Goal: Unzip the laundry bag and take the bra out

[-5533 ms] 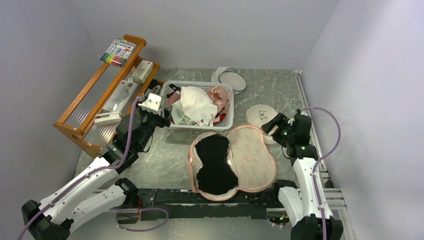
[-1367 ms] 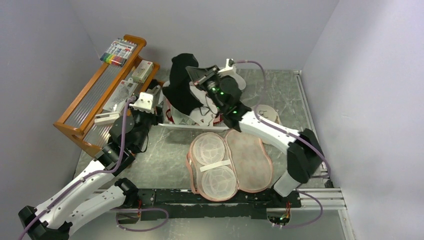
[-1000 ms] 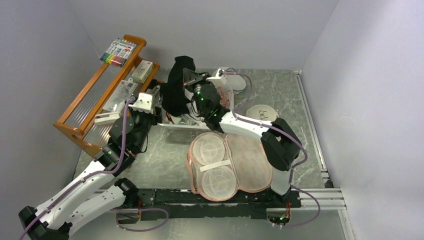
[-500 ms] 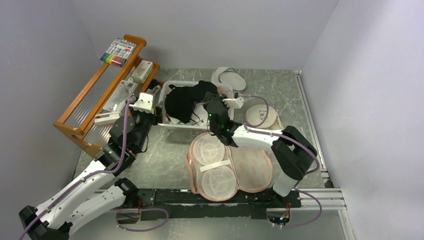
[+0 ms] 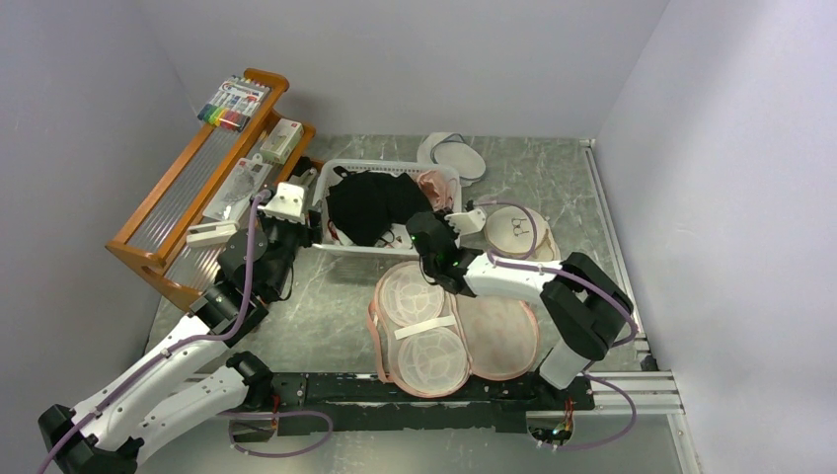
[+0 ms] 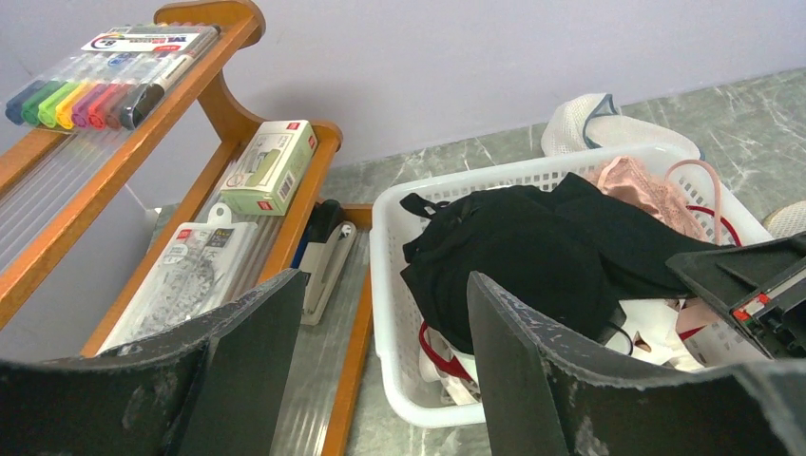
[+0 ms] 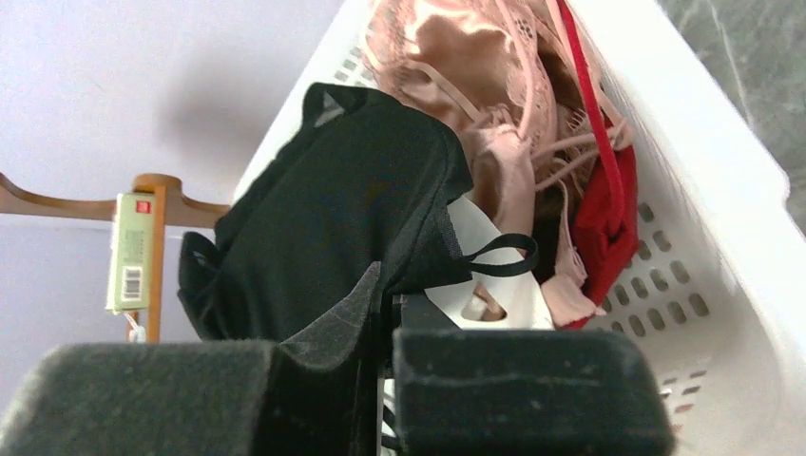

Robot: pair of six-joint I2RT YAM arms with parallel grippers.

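R arm (image 5: 513, 276) stretched low to the basket (image 5: 385, 164), R gripper (image 7: 385, 351) pinched tight on bra (image 5: 370, 202), which lies in the basket. L gripper (image 6: 380, 313) wide, holding nothing. Bag (image 5: 494, 326) open at table front. Grip spot half-hidden behind pads (image 7: 523, 380).

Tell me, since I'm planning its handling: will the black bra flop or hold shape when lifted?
Probably floppy: the bra sags limply across the basket. Likely light, being thin fabric. Its loose strap loop may snag.

No legible text, marker pack (image 6: 105, 71) label blurred, green box (image 6: 271, 166) print unreadable
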